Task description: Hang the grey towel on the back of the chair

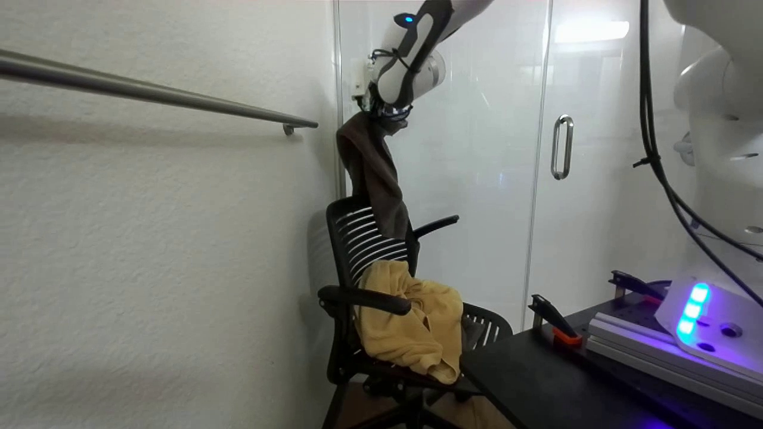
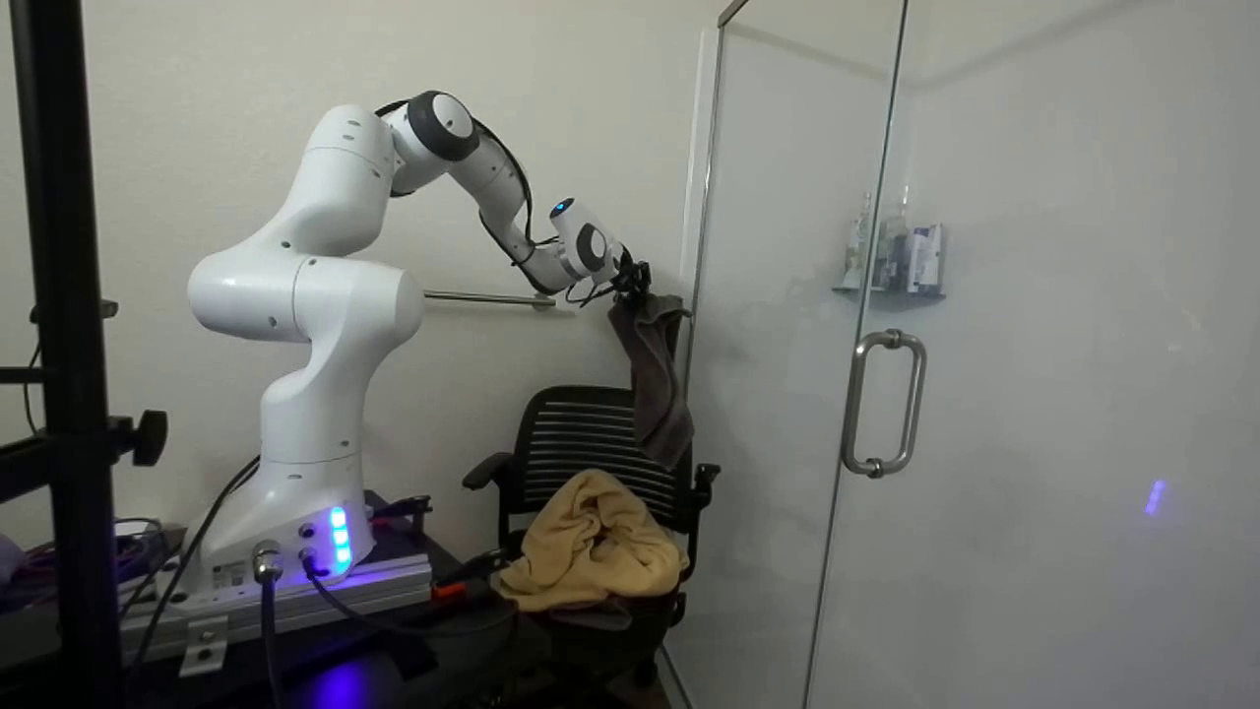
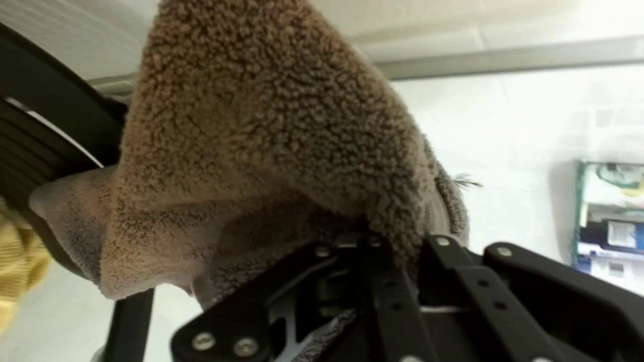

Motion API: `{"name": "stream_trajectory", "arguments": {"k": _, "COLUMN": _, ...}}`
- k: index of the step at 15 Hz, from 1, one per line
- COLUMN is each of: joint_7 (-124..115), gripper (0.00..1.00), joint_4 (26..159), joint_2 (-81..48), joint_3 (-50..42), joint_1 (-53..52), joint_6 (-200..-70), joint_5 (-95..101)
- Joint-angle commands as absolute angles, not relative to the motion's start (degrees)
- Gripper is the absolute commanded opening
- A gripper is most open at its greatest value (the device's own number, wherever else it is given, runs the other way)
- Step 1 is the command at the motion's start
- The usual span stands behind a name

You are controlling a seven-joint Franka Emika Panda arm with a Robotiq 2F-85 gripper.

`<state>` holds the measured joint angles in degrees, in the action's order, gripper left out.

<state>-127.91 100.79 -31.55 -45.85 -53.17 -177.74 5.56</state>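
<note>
End effector (image 3: 405, 246) pinches top of grey towel (image 1: 377, 173) above office chair (image 2: 581, 433), towel's low end past back's top edge, contact unclear, shower glass (image 2: 773, 394) & wall (image 1: 179, 268) close by, yellow towel (image 1: 411, 328) & table (image 1: 512, 372) edge lower down.

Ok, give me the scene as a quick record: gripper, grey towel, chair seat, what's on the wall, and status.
gripper: closed on the grey towel, higher than the chair back
grey towel: hangs from the gripper, lower end in front of the chair back in both exterior views; contact unclear
chair seat: bunched yellow cloth, darker cloth edge showing beneath
wall: metal bar
status: grey towel not yet released
</note>
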Motion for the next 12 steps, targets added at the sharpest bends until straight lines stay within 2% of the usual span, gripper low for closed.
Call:
{"name": "stream_trajectory", "arguments": {"k": 1, "joint_7": -133.0, "gripper": 0.03, "joint_4": 97.2, "joint_2": -34.9, "joint_3": -48.8, "joint_1": -61.5, "joint_6": -165.2, "joint_5": 5.2}}
{"name": "stream_trajectory", "arguments": {"k": 6, "joint_7": -140.6, "gripper": 0.03, "joint_4": 94.2, "joint_2": -33.5, "joint_3": -44.1, "joint_1": -61.0, "joint_6": -145.9, "joint_5": 9.9}}
{"name": "stream_trajectory", "arguments": {"k": 10, "joint_7": -149.5, "gripper": 0.03, "joint_4": 92.5, "joint_2": -32.9, "joint_3": -42.4, "joint_1": -56.6, "joint_6": -139.9, "joint_5": 12.9}}
{"name": "stream_trajectory", "arguments": {"k": 11, "joint_7": -150.6, "gripper": 0.37, "joint_4": 91.5, "joint_2": -33.1, "joint_3": -41.1, "joint_1": -54.7, "joint_6": -138.4, "joint_5": 13.1}}
{"name": "stream_trajectory", "arguments": {"k": 12, "joint_7": -150.7, "gripper": 0.38, "joint_4": 93.0, "joint_2": -32.4, "joint_3": -39.9, "joint_1": -55.1, "joint_6": -140.9, "joint_5": 16.0}}
